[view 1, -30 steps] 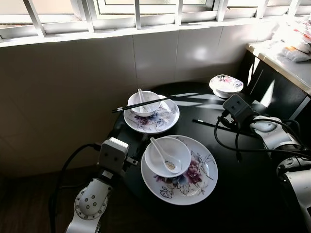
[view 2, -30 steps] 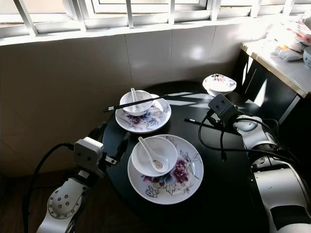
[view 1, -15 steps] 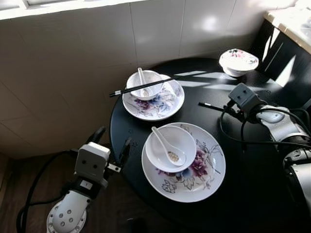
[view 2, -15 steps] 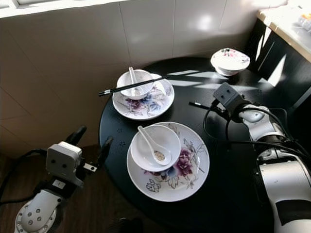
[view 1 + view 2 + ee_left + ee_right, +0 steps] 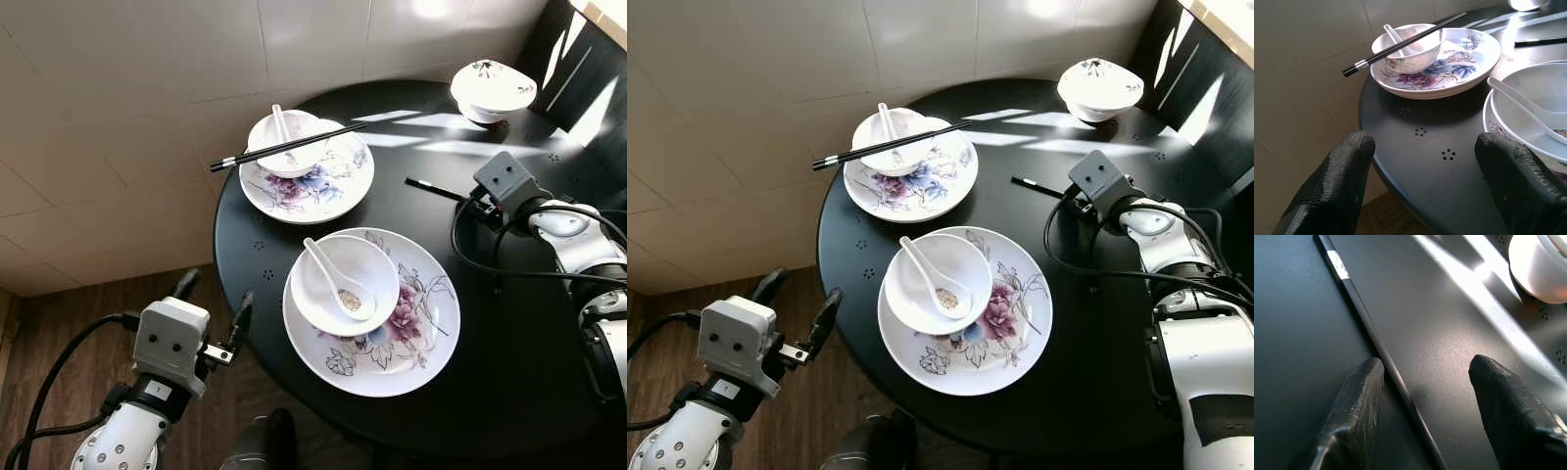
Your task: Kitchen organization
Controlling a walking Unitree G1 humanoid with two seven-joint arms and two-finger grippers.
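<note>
A loose black chopstick (image 5: 436, 189) lies on the round black table (image 5: 509, 323). My right gripper (image 5: 1425, 367) is open low over it, and the chopstick (image 5: 1366, 323) lies between the fingers, close to one of them. My left gripper (image 5: 1422, 147) is open just off the table's left edge, higher than the tabletop and holding nothing. The near floral plate (image 5: 411, 333) carries a white bowl (image 5: 367, 274) with a spoon (image 5: 328, 269). The far floral plate (image 5: 338, 186) holds a bowl (image 5: 304, 127) with a spoon and another chopstick (image 5: 245, 157) laid across its rim.
A small floral bowl (image 5: 493, 88) sits at the table's far right. A tiled wall (image 5: 147, 117) runs behind and left of the table, with wooden floor (image 5: 59, 323) below my left arm. Dark furniture (image 5: 588, 69) stands at the back right.
The camera has tilted down, so the window has left the picture. My left gripper has drawn back a little from the table edge. The right gripper stays over the chopstick.
</note>
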